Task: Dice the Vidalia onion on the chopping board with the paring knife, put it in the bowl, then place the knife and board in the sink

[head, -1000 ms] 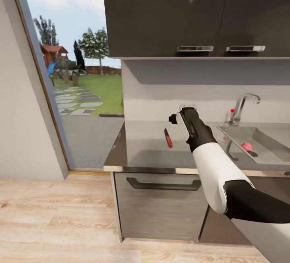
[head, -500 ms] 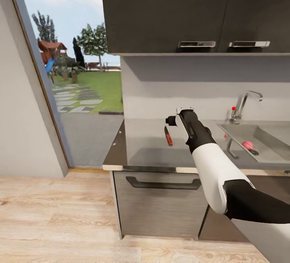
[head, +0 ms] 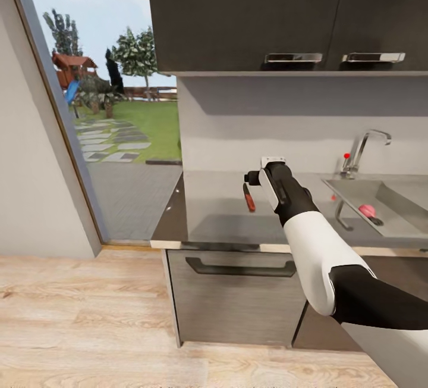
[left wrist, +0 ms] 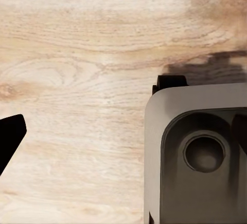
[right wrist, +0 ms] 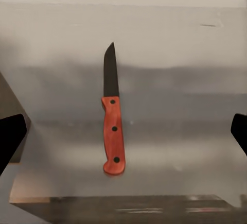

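The right end effector (right wrist: 123,131) stands with its two dark fingertips (right wrist: 10,139) spread wide apart, one at each edge of the right wrist view, holding nothing and touching nothing. Between them, lower down, lies the short paring knife with a riveted red handle and dark blade (right wrist: 112,118), flat on the glossy grey surface (right wrist: 180,54), handle toward the front edge and blade tip toward the wall. In the head view the right arm reaches forward from the lower right, white forearm rising into a black wrist (head: 285,188) held above the surface just right of the knife (head: 248,196). Farther right, the rectangular stainless-steel sink (head: 392,206) is set into the same surface, with a chrome tap carrying a red knob (head: 359,153) behind it and the small round pinkish-red onion (head: 367,210) resting in the basin. The left end effector hangs over the pale wood floor (left wrist: 77,80); both dark fingertips show, spread wide apart. Beside it is a grey part of the robot's base (left wrist: 200,152).
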Robot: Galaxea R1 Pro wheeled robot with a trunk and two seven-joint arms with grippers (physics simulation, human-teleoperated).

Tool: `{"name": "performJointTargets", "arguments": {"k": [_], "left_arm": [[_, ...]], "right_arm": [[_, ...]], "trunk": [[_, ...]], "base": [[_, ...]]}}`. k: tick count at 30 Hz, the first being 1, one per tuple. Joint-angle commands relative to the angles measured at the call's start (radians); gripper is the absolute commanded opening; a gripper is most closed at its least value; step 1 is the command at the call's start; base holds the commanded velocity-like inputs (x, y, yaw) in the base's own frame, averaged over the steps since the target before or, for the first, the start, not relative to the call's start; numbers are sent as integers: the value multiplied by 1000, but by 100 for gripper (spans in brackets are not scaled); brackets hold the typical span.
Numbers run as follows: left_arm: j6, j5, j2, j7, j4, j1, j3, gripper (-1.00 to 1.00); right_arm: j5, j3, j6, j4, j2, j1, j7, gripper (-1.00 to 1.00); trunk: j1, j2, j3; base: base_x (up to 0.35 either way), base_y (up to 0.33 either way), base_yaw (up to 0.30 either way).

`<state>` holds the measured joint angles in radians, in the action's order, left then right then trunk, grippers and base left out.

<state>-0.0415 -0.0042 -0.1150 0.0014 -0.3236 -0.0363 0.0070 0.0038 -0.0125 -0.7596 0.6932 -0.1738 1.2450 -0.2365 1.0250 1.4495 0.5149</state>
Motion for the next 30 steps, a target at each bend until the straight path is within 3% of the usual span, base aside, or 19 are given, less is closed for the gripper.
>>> {"name": "performJointTargets", "arguments": {"k": [1, 8, 18, 25, 30], "left_arm": [[-1, 0, 0, 0, -2, -1, 1, 100], [-1, 0, 0, 0, -2, -1, 1, 100], [-1, 0, 0, 0, -2, -1, 1, 100], [-1, 0, 0, 0, 1, -1, -1, 100], [-1, 0, 0, 0, 1, -1, -1, 100]], "right_arm": [[0, -1, -4, 1, -1, 1, -3, 100], [-1, -1, 4, 1, -1, 1, -2, 100], [-1, -1, 8, -12, -1, 0, 0, 100], [-1, -1, 13, -32, -1, -1, 0, 100], [-1, -2, 84, -89, -1, -1, 0, 100]], "trunk": [[0, 1, 3], [0, 1, 14], [0, 1, 30], [0, 1, 41], [0, 1, 49]], "base": [[0, 0, 0], [21, 0, 0], [229, 0, 0], [42, 0, 0], [2, 0, 0]]}}
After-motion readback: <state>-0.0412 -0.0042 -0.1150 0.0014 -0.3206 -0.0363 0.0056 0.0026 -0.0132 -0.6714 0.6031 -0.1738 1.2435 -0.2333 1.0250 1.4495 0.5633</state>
